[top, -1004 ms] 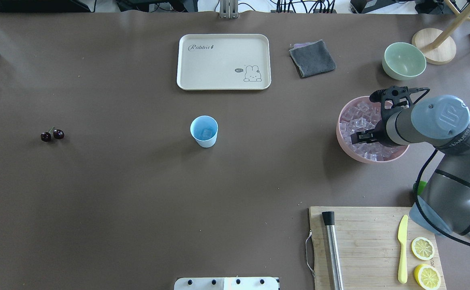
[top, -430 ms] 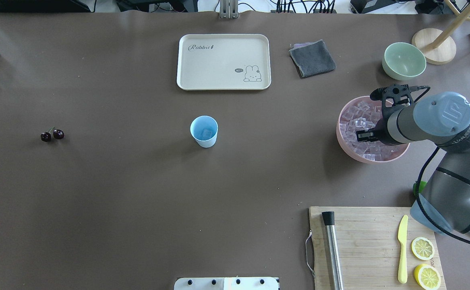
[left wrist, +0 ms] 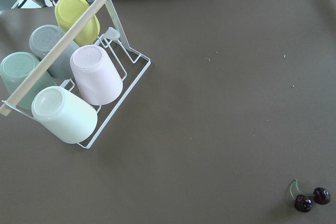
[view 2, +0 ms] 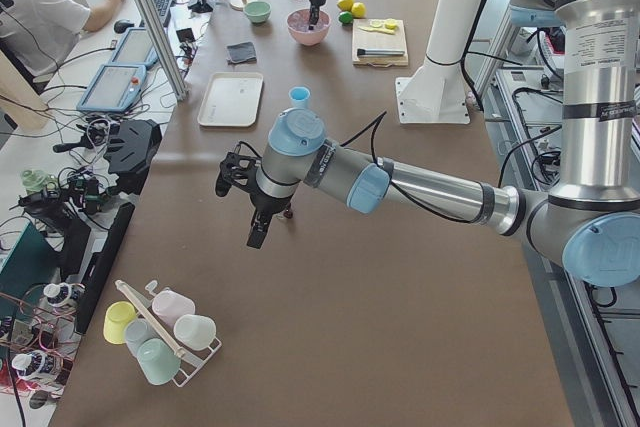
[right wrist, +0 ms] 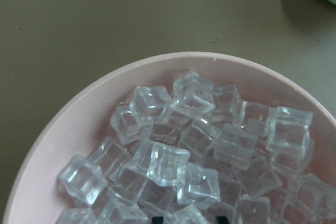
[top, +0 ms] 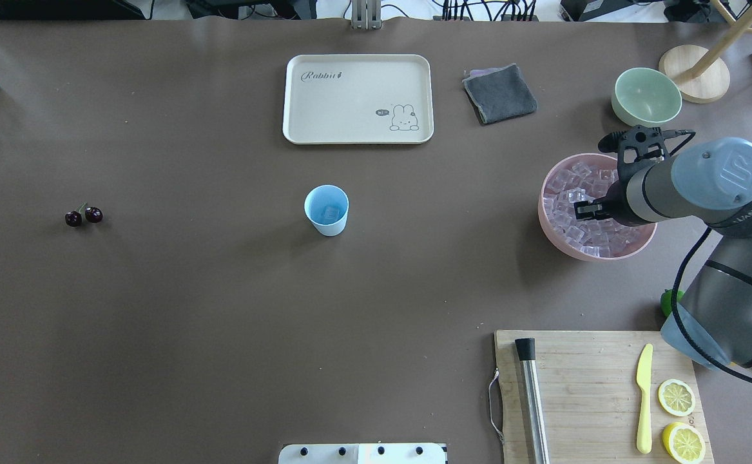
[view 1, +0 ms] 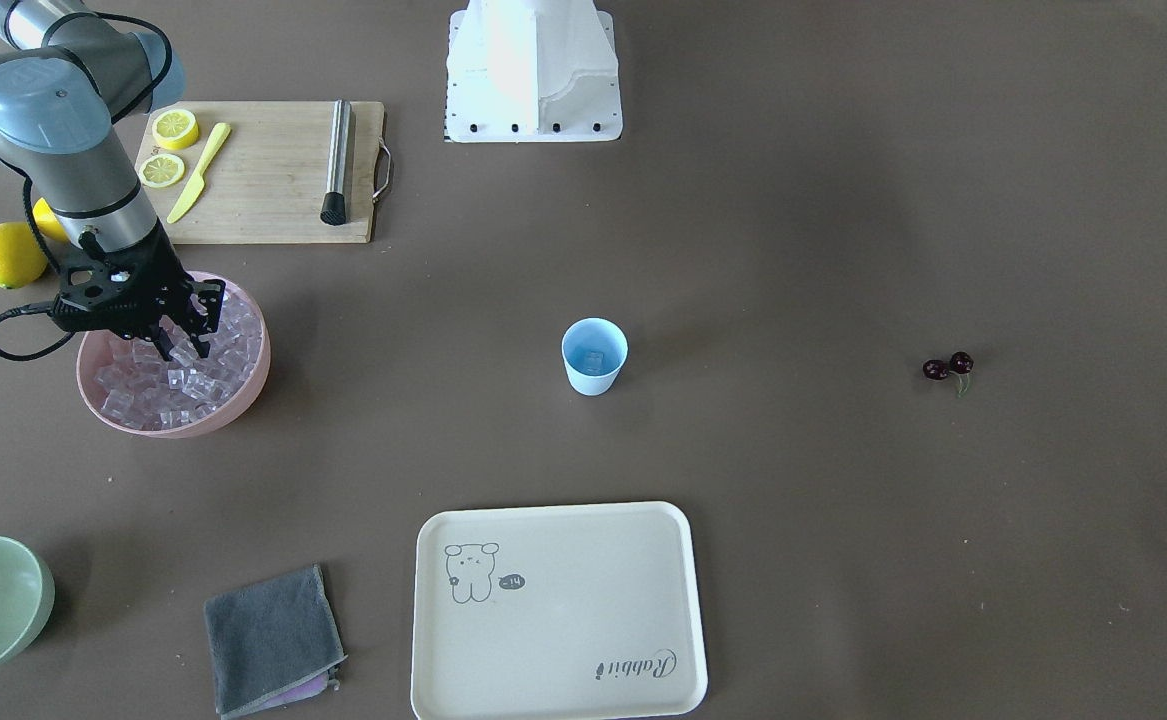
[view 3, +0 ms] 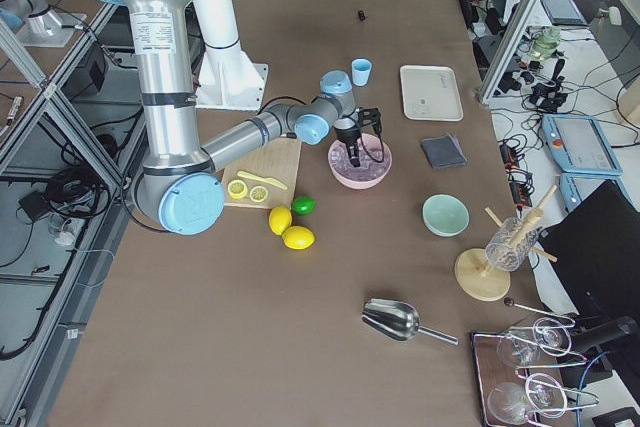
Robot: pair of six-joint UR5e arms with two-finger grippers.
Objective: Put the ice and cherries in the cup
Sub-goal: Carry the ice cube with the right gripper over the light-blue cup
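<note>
The light-blue cup (top: 327,209) stands mid-table with one ice cube in it; it also shows in the front view (view 1: 594,357). Several clear ice cubes (top: 570,193) fill the pink bowl (top: 545,222). My right gripper (top: 582,211) is down in the bowl among the ice (right wrist: 194,140), jaws closed on what is most likely an ice cube, its two dark fingertips (right wrist: 157,219) just showing at the wrist view's bottom edge. The two dark cherries (top: 83,216) lie far left on the table and show in the left wrist view (left wrist: 311,199). My left gripper (view 2: 256,235) hangs near them; it is empty, but I cannot tell whether it is open or closed.
A cream tray (top: 357,98), a grey cloth (top: 499,93) and a pale green bowl (top: 646,96) lie at the far side. A cutting board (top: 598,393) holds a knife, lemon halves and a metal tube. A rack of cups (left wrist: 68,87) stands near the left arm.
My right gripper has moved a little away from the robot and to the right within the pink bowl. The cup and cherries have not moved.
</note>
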